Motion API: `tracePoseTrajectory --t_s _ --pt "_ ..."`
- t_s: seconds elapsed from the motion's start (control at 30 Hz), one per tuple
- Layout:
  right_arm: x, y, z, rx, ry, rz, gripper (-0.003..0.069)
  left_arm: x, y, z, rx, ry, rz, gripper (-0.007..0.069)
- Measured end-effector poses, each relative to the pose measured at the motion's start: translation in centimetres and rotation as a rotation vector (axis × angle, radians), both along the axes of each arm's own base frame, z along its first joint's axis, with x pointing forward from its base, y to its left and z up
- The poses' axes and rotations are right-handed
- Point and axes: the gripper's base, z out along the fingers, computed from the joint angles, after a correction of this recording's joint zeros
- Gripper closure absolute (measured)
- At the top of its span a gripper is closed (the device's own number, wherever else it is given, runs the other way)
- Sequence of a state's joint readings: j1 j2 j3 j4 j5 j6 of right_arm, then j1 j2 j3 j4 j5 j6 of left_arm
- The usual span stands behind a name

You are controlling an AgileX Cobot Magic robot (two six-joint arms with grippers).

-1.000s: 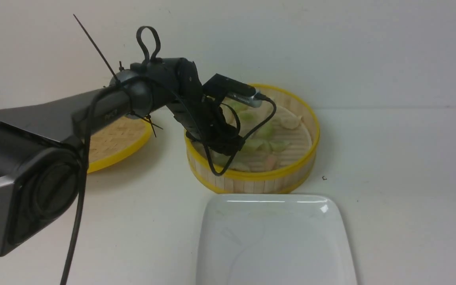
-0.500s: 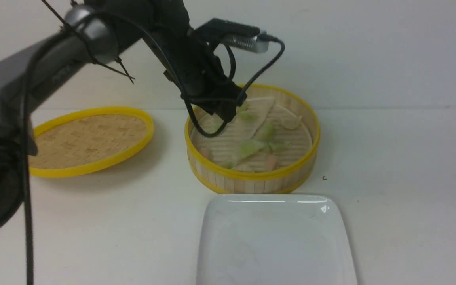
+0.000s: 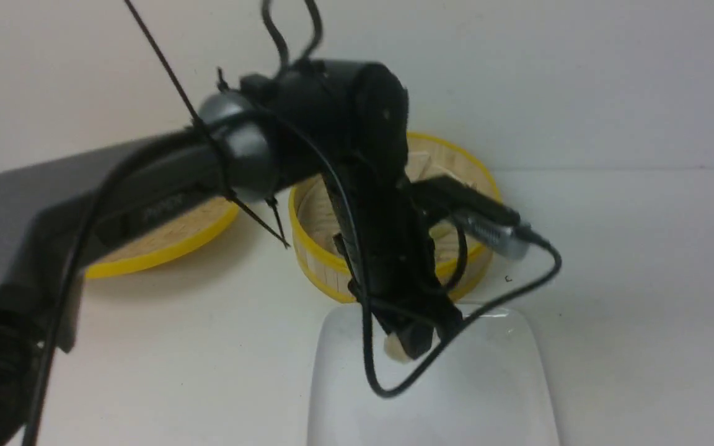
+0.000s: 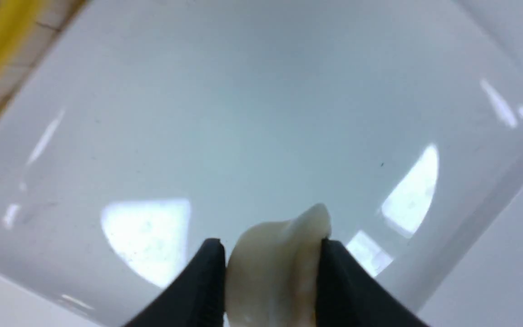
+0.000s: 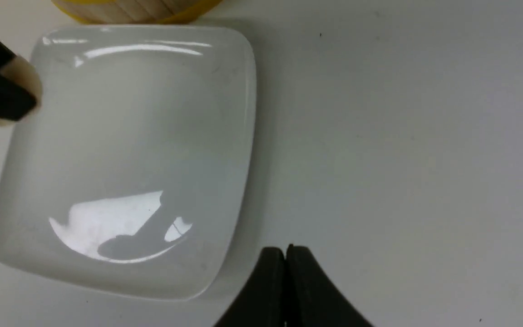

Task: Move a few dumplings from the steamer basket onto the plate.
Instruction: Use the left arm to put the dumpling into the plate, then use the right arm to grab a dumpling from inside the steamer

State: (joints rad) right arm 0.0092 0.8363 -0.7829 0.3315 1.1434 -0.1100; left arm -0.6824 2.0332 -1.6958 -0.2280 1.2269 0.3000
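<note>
My left gripper [image 4: 271,247] is shut on a whitish dumpling [image 4: 275,268], which bulges out between the two black fingers. It hangs above the near-basket part of the white square plate [image 4: 261,113]. From the front, the dumpling [image 3: 397,349] peeks out at the gripper's tip over the plate [image 3: 493,384]. The steamer basket [image 3: 313,254] stands just behind the plate, its inside mostly hidden by my left arm. My right gripper [image 5: 285,250] is shut and empty over the table beside the plate [image 5: 130,136].
The yellow-rimmed woven lid [image 3: 165,241] lies on the table left of the basket. A cable loop [image 3: 518,297] from the left wrist camera hangs over the plate's far edge. A wall rises right behind the basket.
My left arm rose out of the steamer basket with the dumpling and swung toward me and down over the plate. The right gripper stayed shut.
</note>
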Motion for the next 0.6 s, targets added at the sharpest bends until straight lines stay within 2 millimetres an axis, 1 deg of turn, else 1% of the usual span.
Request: tracePoseTrajectory --t_s 0.03,0.07,0.1,0.13,0.2,0.3,0.33,0.37,0.4,0.47,0.5,0.53,0.57,0.6 --pt "0.0 0.0 -0.1 -0.001 0.001 0.002 0.0669 -0.1 -0.2 -0.4 0.012 0.001 -0.008 0.0396" --pt "0.0 0.0 -0.2 -0.004 0.006 0.005 0.0669 -0.2 -0.6 -1.4 0.046 0.003 -0.03 0.0396" --pt "0.0 0.0 -0.3 -0.004 0.006 0.006 0.0669 -0.2 -0.8 -2.0 0.064 0.005 -0.04 0.0396" --pt "0.0 0.0 -0.3 -0.002 0.003 0.014 0.0669 -0.3 -1.0 -2.5 0.076 0.009 -0.049 0.0386" --pt "0.0 0.2 -0.2 0.003 -0.008 0.028 0.0669 -0.4 -1.2 -3.0 0.087 0.014 -0.056 0.0341" --pt "0.5 0.3 0.0 0.001 -0.043 0.055 0.0669 -0.3 -1.3 -2.8 0.084 0.008 -0.045 0.0224" --pt "0.5 0.3 0.0 -0.001 -0.044 0.058 0.0669 -0.3 -1.4 -2.7 0.083 0.007 -0.042 0.0218" --pt "1.3 0.4 0.3 0.005 -0.04 0.077 0.0669 0.0 -1.6 -2.0 0.072 -0.012 -0.011 0.0194" --pt "1.8 0.5 0.9 0.013 -0.053 0.088 0.0669 0.1 -1.6 -1.6 0.069 -0.024 0.005 0.0195" --pt "3.4 0.9 1.6 0.03 -0.051 0.127 0.0669 0.4 -1.4 -0.4 0.06 -0.056 0.048 0.0235" --pt "4.5 1.0 2.1 0.037 -0.06 0.155 0.0669 0.5 -1.0 0.5 0.056 -0.077 0.075 0.0288" --pt "5.7 1.3 2.6 0.038 -0.069 0.191 0.0669 0.7 -0.5 1.6 0.049 -0.101 0.105 0.0357" --pt "7.3 1.7 3.4 0.032 -0.092 0.239 0.0669 0.7 0.5 3.4 0.032 -0.14 0.141 0.0473" --pt "7.7 1.8 3.3 0.035 -0.086 0.25 0.0669 0.7 0.7 3.7 0.029 -0.145 0.148 0.0488"
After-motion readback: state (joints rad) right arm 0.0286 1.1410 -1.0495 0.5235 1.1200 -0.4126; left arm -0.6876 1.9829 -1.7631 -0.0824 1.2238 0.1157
